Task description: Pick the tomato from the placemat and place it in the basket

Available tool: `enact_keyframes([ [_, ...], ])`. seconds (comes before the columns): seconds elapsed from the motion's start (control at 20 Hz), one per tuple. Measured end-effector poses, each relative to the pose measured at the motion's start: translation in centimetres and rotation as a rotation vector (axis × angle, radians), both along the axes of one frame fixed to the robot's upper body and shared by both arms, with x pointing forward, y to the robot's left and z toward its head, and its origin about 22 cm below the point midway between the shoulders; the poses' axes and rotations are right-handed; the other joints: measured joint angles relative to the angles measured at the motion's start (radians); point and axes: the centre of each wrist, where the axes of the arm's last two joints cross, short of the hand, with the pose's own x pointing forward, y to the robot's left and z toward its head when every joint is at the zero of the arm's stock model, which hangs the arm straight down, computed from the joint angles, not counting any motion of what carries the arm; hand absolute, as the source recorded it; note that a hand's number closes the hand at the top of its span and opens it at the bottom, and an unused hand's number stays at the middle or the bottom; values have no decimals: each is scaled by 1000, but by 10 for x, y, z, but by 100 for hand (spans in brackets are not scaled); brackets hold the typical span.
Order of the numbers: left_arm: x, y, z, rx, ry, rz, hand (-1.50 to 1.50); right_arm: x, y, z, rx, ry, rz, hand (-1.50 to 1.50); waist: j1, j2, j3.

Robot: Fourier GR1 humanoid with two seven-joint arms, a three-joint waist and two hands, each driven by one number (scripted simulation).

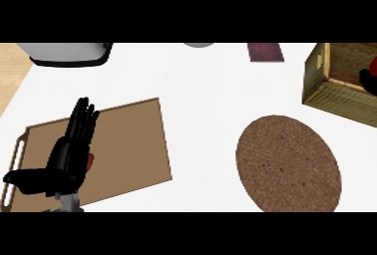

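The left hand (70, 149), fingers straight and holding nothing, is resting beside the basket-bound red tomato (90, 159) on the brown placemat (132, 149); curling around it should come next.

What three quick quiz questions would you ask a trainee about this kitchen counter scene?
1. True or false: a tomato lies on the round brown cork placemat.
2. The black left hand shows over: A) the square woven basket; B) the flat brown wooden board; C) the placemat.
3. Fill in: the basket sits at the view's upper ____ side.
Key: 1 false; 2 B; 3 right.
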Motion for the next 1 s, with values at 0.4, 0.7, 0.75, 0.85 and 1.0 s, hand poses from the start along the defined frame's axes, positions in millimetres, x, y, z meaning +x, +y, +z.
enact_keyframes([
  [0.4, 4, -3, -1, 3, 2, -9, 0, 14, -51, -17, -41, 56, -17, 150, 2, 1, 0],
  [0.7, 1, -2, -1, 5, 0, -6, 0, 23, -71, -48, -58, 100, -12, 150, 3, 1, 0],
  [0.75, 2, -4, -2, 5, -2, -7, 0, 26, -74, -53, -50, 99, -12, 150, 4, 1, 0],
  [0.85, 3, 1, -1, 7, -3, -5, 0, 28, -81, -62, -41, 99, -15, 150, 4, 1, 0],
  [1.0, 4, 3, -3, -1, -4, -6, 0, 29, -89, -70, -29, 96, -13, 150, 3, 1, 0],
])
